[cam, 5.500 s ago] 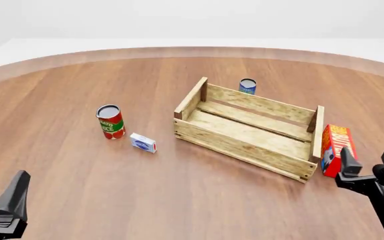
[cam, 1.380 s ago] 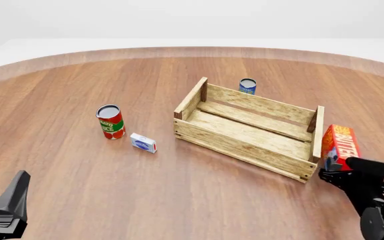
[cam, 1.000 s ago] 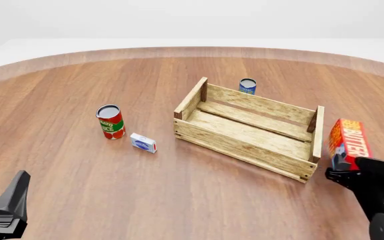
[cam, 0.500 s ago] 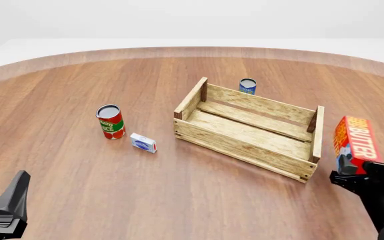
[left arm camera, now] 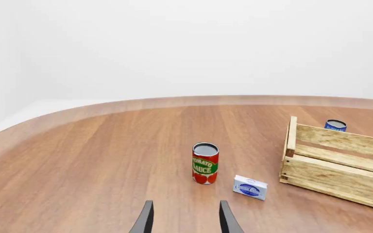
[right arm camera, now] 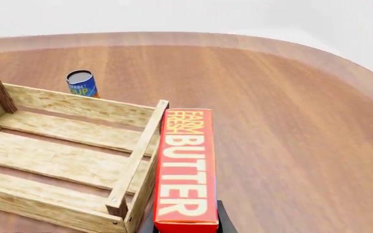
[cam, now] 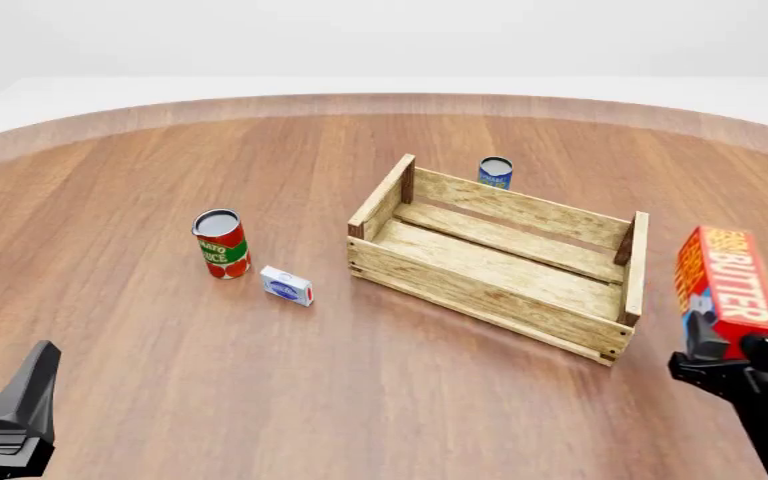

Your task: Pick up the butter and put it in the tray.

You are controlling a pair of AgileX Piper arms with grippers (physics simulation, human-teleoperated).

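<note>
Wooden table (cam: 357, 380) — right claw (cam: 718, 352) grips the butter (cam: 727, 280), higher than before; left claw (left arm camera: 185, 221) open.

Quick count: two cans, a red tomato sauce can (cam: 221, 244) plus a blue can (cam: 495, 172). One butter (cam: 726, 279) carton, one small white-and-blue box (cam: 285, 286), one tray (cam: 502, 260). Two grippers, left gripper (cam: 17, 420) and right gripper (cam: 731, 362).

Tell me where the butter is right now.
In the front view the butter is at the far right, held upright in the right claw, lifted just outside the right end of the tray, not yet over it.
</note>
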